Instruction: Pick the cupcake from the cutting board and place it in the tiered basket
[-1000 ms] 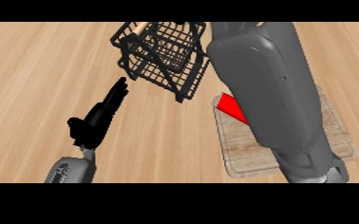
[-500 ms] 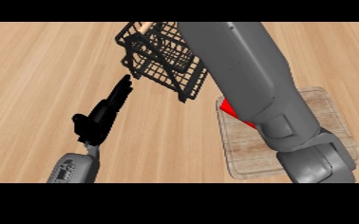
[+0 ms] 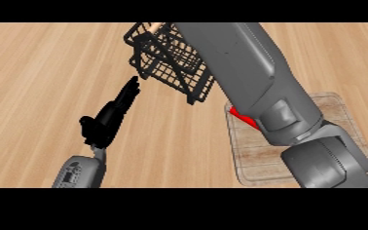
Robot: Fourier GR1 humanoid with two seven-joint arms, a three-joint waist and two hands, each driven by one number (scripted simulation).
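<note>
While your right forearm [image 3: 251, 78] reaches over the tiered basket [image 3: 169, 66], its hand stays hidden, grip unknowable; left hand [image 3: 108, 114], fingers straight, rests beside the basket.

Even, bright, diffuse light; no glare.

Wooden counter [image 3: 64, 68] evenly lit, no cast shadows visible. Right forearm [image 3: 244, 73] shows soft shading along its grey shell. Black wire basket [image 3: 169, 63] and left hand [image 3: 108, 117] read as near-silhouettes.

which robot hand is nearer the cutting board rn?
Cannot tell: the right robot hand is out of view. Its forearm crosses over the cutting board; the left robot hand sits well off to the board's left, fingers straight.
</note>
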